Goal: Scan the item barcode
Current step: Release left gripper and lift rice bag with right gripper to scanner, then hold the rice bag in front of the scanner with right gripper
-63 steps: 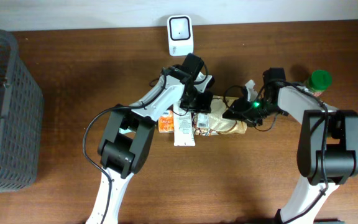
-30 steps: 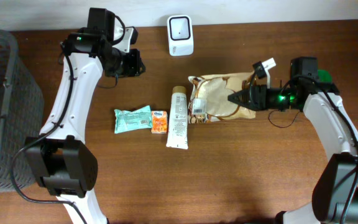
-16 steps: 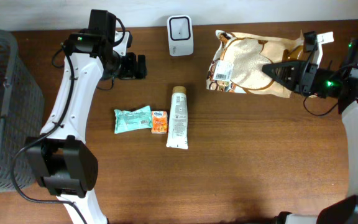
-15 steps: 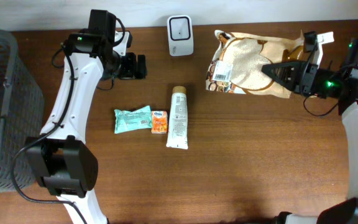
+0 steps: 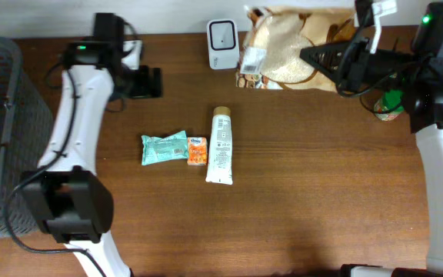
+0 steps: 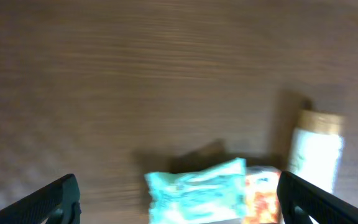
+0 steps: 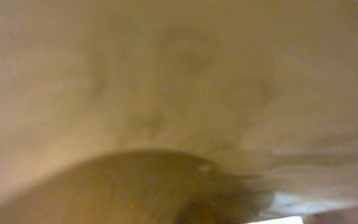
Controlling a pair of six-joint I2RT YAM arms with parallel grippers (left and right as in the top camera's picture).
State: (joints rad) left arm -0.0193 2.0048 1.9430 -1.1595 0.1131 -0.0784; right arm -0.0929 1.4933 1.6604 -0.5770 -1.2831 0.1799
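The bag (image 5: pixel 287 38) is high above the table (image 5: pixel 298 200), clamped in the closed right pincer (image 5: pixel 309 55). Its long axis runs left to right. The end with the white label (image 5: pixel 251 61) points left, and the pincer's dark fingers lie across the right half. The label is in the air, well above the height of the scanner (image 5: pixel 223 35), which stands at the back edge. In the right wrist view the bag's blurred tan surface fills the whole picture.

The left pincer (image 5: pixel 148 82) is open over bare wood to the left of the scanner, well apart from the bag. Its wrist view shows the two fingertips (image 6: pixel 55 199) spread to opposite corners.

Mid-table, nearer than the scanner, three things lie in a row:
- a teal packet (image 5: pixel 164 148);
- an orange packet (image 5: pixel 197 151) touching its right end;
- a white tube (image 5: pixel 221 155) just right of that, its long axis running front to back and its tan cap toward the scanner.

A green-capped bottle (image 5: pixel 391 104) stands at the right, partly hidden by the right arm. A grey basket (image 5: pixel 6 131) sits at the table's left edge.
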